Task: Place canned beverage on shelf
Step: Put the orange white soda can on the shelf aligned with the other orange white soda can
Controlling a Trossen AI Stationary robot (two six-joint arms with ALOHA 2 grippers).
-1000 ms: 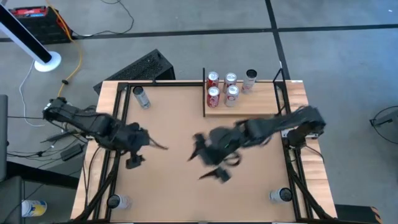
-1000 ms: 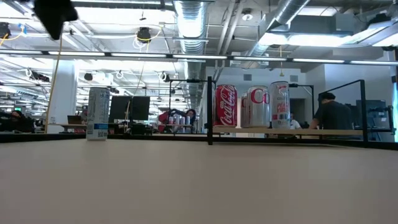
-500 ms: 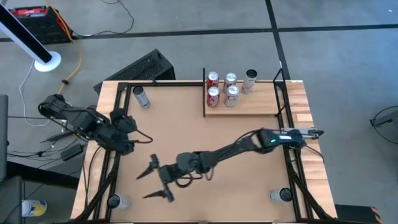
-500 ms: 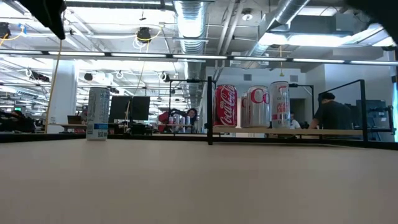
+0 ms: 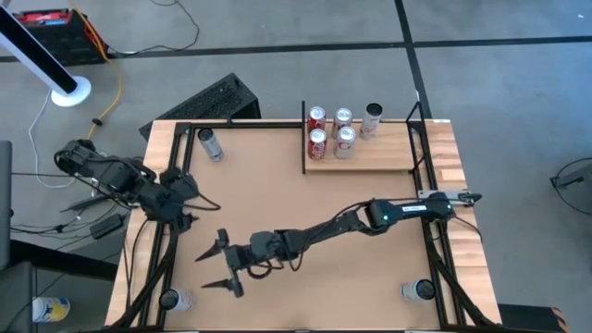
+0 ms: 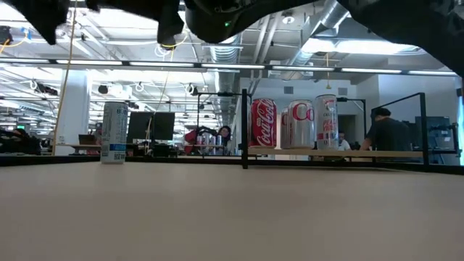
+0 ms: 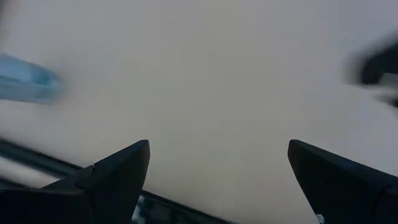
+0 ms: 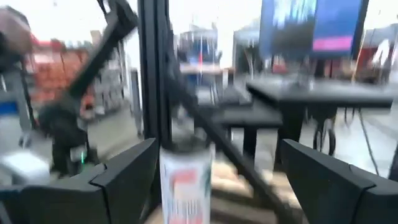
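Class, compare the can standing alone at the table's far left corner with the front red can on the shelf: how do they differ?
The lone can is slim, pale with blue print; the red can is wider, red with white script. The lone can stands on the bare table, apart from others; the red can sits on the shelf among four more. Both stand upright.

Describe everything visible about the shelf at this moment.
The shelf is a pale, light-wood rectangular plank lying flat at the far edge of the table, toward its right side. A thin black upright bar stands at its left end, and another black post rises at its right end. Five cans stand upright on its left part: red ones and silver ones; the rest of the plank is bare. No gripper touches it.
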